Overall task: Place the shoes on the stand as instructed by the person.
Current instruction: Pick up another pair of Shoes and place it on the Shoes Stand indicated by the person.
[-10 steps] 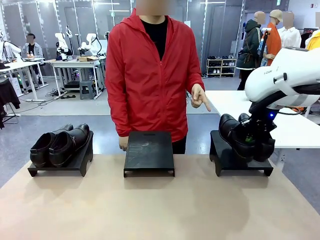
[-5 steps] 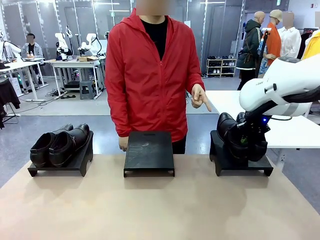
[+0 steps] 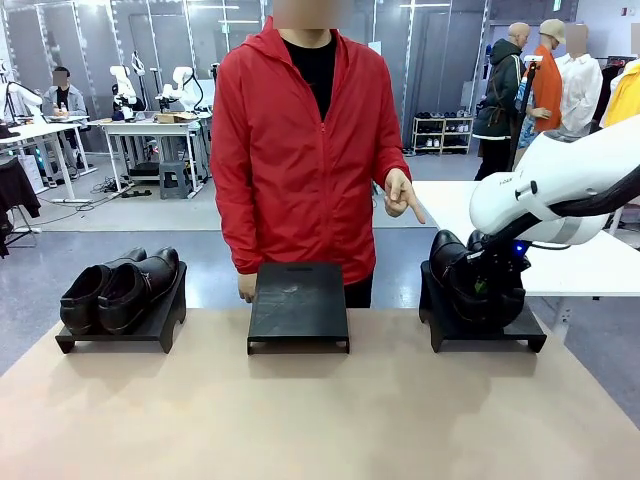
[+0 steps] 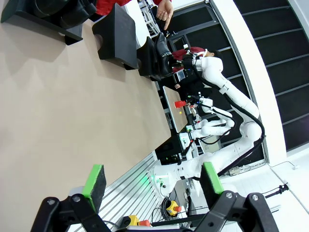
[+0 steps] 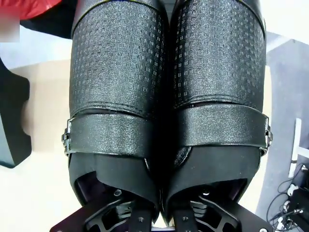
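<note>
Your right tool (image 5: 161, 217) is pinching the pair of shoes (image 3: 478, 280) by their inner walls, one finger down inside each shoe, as the right wrist view shows. Over the last second the arm has carried the pair down and a little toward the middle of the right stand (image 3: 482, 322), so that it now sits low on the sloped top (whether the soles are fully resting there I cannot tell). By my reading the placement is nearly done and the release is what remains.

The person's hand (image 3: 400, 195) points down toward that stand, so you are at the indicated one. The middle stand (image 3: 298, 305) is bare; the other pair (image 3: 118, 288) lies on the left stand (image 3: 120, 330).

Your left tool (image 4: 152, 186) hangs spread and empty over the table (image 3: 320, 410).

No readable brand or writing shows on the shoes or stands.
</note>
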Controlling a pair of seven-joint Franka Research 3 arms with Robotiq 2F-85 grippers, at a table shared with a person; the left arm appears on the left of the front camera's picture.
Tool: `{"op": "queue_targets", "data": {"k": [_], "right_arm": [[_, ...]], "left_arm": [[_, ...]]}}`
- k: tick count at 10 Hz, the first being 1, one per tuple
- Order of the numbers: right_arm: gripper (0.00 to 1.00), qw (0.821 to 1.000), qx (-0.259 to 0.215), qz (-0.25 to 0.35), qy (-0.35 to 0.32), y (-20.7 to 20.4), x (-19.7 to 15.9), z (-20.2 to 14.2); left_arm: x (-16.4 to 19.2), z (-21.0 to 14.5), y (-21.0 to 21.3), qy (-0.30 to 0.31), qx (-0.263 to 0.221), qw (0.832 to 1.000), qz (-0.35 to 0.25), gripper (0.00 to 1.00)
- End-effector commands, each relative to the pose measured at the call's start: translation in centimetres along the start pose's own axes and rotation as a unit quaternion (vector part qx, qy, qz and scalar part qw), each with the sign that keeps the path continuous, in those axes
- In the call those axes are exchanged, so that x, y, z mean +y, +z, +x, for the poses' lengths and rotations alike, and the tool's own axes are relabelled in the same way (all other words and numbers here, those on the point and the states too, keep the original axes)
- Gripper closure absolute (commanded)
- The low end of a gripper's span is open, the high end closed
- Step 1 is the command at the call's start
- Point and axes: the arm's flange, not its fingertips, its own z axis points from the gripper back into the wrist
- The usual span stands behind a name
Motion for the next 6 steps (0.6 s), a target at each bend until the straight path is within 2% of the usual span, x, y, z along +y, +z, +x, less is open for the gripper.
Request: {"op": "queue_targets", "data": {"k": [1,6], "right_arm": [[0.91,0.999,-0.033,0.005,-0.014,0.2,0.4,1.1],[0.91,0.999,-0.031,0.020,-0.025,-1.4,0.1,1.4]], "left_arm": [[-0.1,-0.1,-0.1,-0.013,-0.004,1.000,-0.008,0.00],[-0.1,-0.1,-0.1,-0.013,-0.004,1.000,-0.008,0.00]]}}
